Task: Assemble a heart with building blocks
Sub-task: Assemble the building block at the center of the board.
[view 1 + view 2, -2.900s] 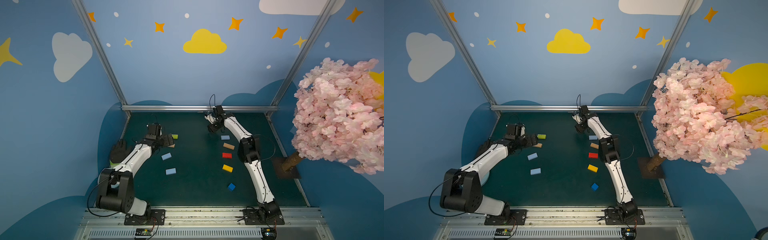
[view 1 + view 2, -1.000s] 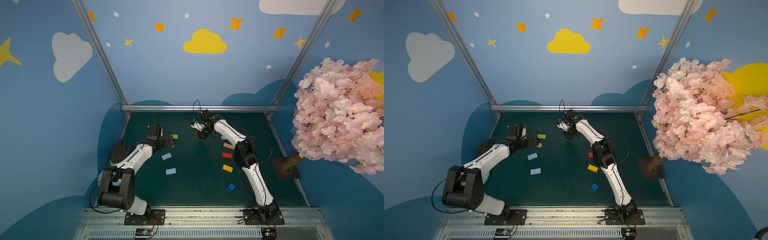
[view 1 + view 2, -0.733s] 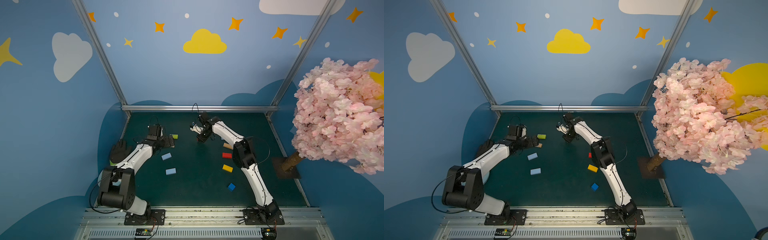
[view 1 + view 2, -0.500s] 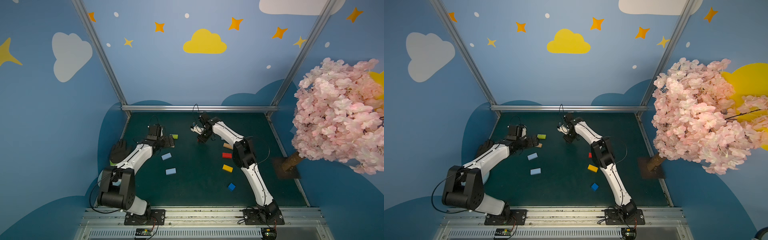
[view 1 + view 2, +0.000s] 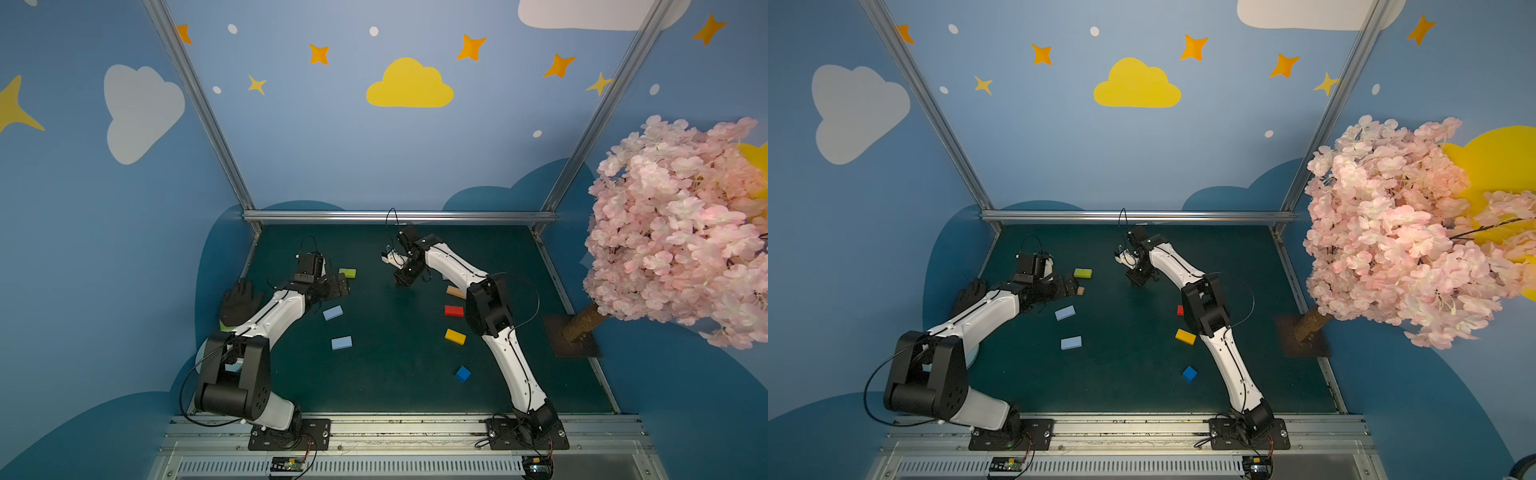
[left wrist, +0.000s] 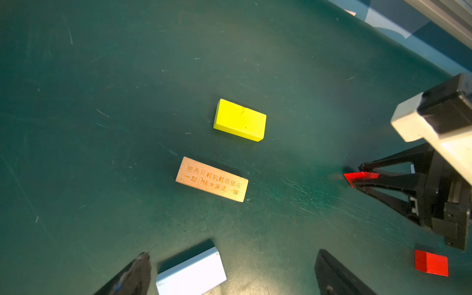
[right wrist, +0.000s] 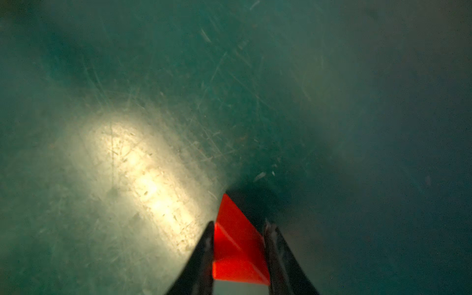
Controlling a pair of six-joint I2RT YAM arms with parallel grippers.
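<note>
A dark green table (image 5: 395, 374) sits inside blue walls painted with a yellow cloud (image 5: 409, 85) and orange stars. A pink blossom tree (image 5: 681, 245) stands beside its right edge, and a black glove (image 5: 240, 299) lies at its left edge.

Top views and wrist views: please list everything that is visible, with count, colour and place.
table: one, dark green, under everything.
light blue blocks: two seen, light blue, left half.
lime block: one, lime green, just beyond the left claw.
tan blocks: two, tan, one with writing beside the lime block, one by the right arm.
red block: one, red, beside the right arm.
yellow block: one, yellow, next toward the bases.
blue cube: one, dark blue, nearest the bases.
red wedge: one, red, inside the right claw.
tree: one, pink blossoms, right of the table.
glove: one, black, left table edge.
left claw: one, black, open, above the table.
right claw: one, black, around the wedge, grip unclear.
</note>
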